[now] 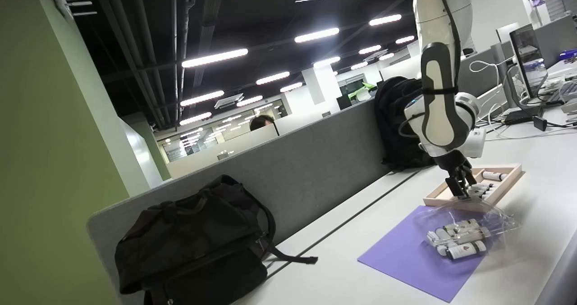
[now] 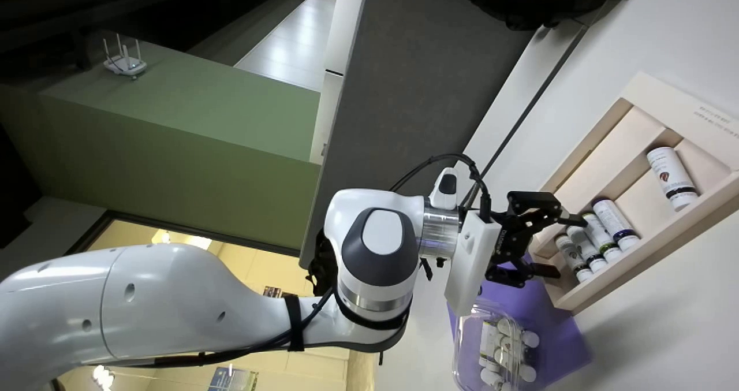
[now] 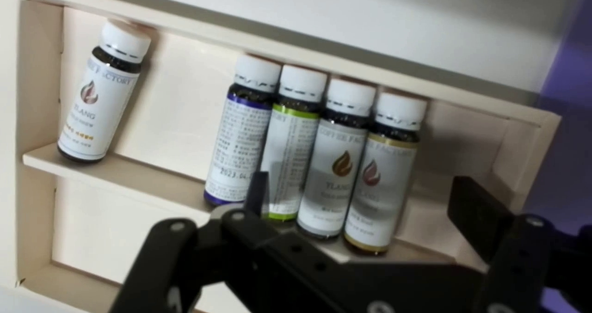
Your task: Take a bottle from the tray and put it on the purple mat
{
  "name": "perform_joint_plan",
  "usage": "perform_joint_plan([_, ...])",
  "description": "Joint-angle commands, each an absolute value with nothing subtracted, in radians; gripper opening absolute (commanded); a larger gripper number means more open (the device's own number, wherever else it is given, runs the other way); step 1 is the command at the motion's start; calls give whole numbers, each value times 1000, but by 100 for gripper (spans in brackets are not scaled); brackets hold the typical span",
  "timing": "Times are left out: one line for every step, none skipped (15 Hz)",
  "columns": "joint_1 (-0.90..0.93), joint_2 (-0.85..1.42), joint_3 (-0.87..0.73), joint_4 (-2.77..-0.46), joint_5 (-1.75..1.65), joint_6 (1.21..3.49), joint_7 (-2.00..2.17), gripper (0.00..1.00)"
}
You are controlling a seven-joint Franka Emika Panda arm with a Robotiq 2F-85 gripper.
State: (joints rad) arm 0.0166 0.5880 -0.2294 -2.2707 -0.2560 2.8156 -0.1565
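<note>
The light-wood tray [image 1: 509, 185] [image 2: 681, 108] [image 3: 199, 28] holds several white-capped bottles. In the wrist view, a lone bottle [image 3: 99, 95] lies at the left; a purple-banded bottle [image 3: 240, 137], a green-banded bottle [image 3: 291, 156], a white-labelled bottle [image 3: 334, 174] and a gold-banded bottle [image 3: 383, 183] lie side by side, bases on the divider. My gripper [image 1: 464, 188] [image 2: 566, 245] [image 3: 363, 193] is open and empty over this group, one finger by the green-banded bottle, the other right of the gold-banded one. The purple mat [image 1: 405, 255] [image 2: 568, 353] [image 3: 571, 82] lies beside the tray.
A clear plastic container [image 1: 500, 224] [image 2: 462, 345] with several bottles stands on the purple mat. A black backpack [image 1: 194, 242] and another black backpack [image 1: 392, 125] rest against the grey partition [image 1: 315, 174]. A monitor [image 1: 527, 61] and cables are behind the tray.
</note>
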Motion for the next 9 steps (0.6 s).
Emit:
perform_joint_plan([8,582,-226,-2284,-267,2830,-117,74])
perform_joint_plan([11,580,-230,-2285,-269,2832,-113,68])
perform_joint_plan([12,576,-231,-2286,-269,2835,-112,61])
perform_joint_plan([11,573,-231,-2287,-268,2838,-113,54])
perform_joint_plan([10,569,-231,-2290,-268,2841,-112,49])
perform_joint_plan([10,567,-231,-2290,-268,2842,-113,43])
perform_joint_plan([8,565,-231,-2292,-267,2845,-114,37])
perform_joint_plan([4,561,-227,-2293,-264,2844,-116,32])
perform_joint_plan([-2,554,-221,-2293,-260,2839,-122,31])
